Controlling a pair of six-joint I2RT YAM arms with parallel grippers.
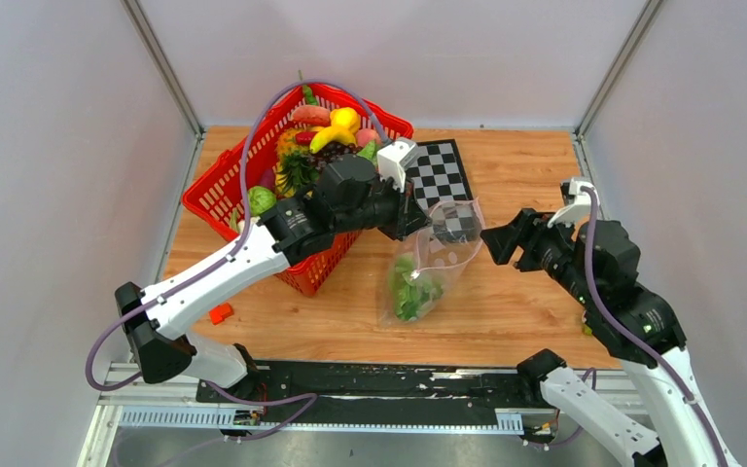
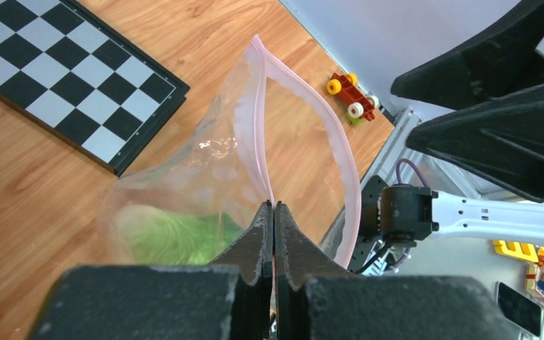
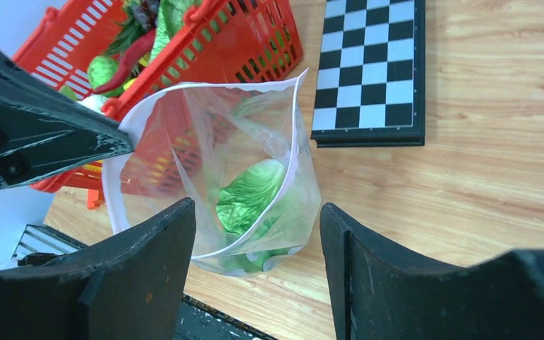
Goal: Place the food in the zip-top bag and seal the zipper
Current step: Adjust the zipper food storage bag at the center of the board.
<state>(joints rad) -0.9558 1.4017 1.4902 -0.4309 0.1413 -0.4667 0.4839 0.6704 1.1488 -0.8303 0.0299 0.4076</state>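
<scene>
The clear zip-top bag (image 1: 440, 255) hangs from my left gripper above the wood table with its mouth held up and open. Green lettuce (image 1: 410, 292) lies at its bottom. My left gripper (image 1: 418, 226) is shut on the pink zipper (image 2: 261, 120) at the bag's left mouth edge, as the left wrist view (image 2: 275, 205) shows. My right gripper (image 1: 494, 243) is open and empty, just right of the bag's mouth; in its own view (image 3: 255, 205) the bag (image 3: 205, 142) and lettuce (image 3: 251, 188) sit between its fingers. More food, with yellow bananas (image 1: 336, 126) and a red chilli (image 3: 131, 57), fills the red basket (image 1: 216, 185).
A black-and-white chessboard (image 1: 440, 170) lies behind the bag. A small orange piece (image 1: 220, 312) lies on the table near the left arm's base. A toy car (image 2: 352, 98) sits at the table's edge. Grey walls close in both sides.
</scene>
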